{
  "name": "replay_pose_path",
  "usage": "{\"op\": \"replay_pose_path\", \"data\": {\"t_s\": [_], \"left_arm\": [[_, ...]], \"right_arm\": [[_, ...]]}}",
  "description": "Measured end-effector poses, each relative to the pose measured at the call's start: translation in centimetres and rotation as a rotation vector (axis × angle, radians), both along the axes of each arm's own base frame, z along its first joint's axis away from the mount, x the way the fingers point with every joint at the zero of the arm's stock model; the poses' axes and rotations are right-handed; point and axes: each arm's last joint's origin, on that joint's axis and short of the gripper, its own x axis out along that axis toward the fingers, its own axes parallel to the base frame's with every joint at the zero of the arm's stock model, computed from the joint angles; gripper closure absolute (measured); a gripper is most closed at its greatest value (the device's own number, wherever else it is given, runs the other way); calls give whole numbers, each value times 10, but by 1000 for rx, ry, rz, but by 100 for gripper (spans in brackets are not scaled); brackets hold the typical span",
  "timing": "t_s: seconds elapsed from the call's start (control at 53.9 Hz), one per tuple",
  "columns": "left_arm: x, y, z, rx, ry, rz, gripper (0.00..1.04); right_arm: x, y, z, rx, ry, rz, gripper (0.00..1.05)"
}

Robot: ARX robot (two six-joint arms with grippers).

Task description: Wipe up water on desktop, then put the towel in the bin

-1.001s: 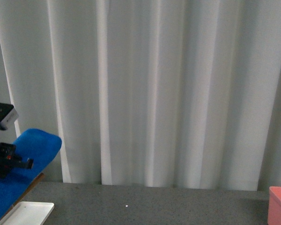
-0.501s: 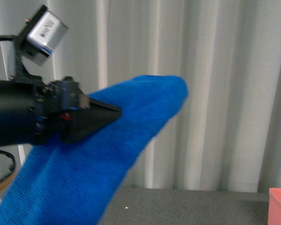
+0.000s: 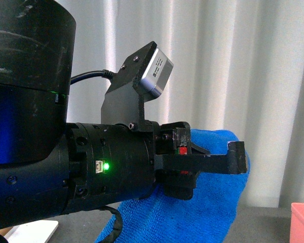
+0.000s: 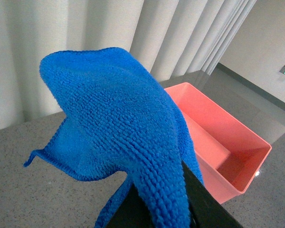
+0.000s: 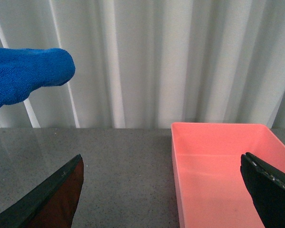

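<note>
- The left gripper (image 3: 234, 158) is clamped on the royal-blue ribbed terry towel (image 4: 118, 118), which is held above the dark grey speckled desktop (image 5: 123, 161).
- The right gripper (image 5: 161, 183) is empty, jaws wide apart, near the salmon-pink plastic bin (image 5: 213, 161) at right.
- The black left arm (image 3: 66, 172) hides a small part of the flat white tray (image 3: 35, 230) at near left.
- A white pleated curtain (image 3: 273, 76) closes the far side.

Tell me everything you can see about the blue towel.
The towel is bright royal blue and soft, with a ribbed terry weave and a stitched edge. The left gripper is shut on it, so it bunches at the fingers, arches up and droops in folds, one corner sticking out. It hangs above the desktop, near the pink bin but not in it.
</note>
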Motion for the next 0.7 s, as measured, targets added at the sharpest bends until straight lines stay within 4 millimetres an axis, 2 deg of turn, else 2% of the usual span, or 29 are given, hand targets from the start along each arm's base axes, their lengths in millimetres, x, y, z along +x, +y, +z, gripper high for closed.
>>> {"op": "replay_pose_path", "data": {"t_s": [0.13, 0.204, 0.297, 0.463, 0.593, 0.704], "left_arm": [[0, 0, 0, 1, 1, 0, 100], [0, 0, 0, 1, 1, 0, 100], [0, 0, 0, 1, 1, -1, 100], [0, -1, 0, 0, 1, -3, 100], [0, 0, 0, 0, 1, 1, 100], [0, 0, 0, 1, 1, 0, 100]], "right_arm": [[0, 0, 0, -2, 7, 8, 7], [2, -1, -2, -6, 159, 77, 7], [15, -8, 1, 52, 308, 157, 7], [47, -17, 12, 89, 381, 349, 7], [62, -8, -3, 44, 467, 509, 7], [68, 10, -12, -20, 465, 635, 7]]}}
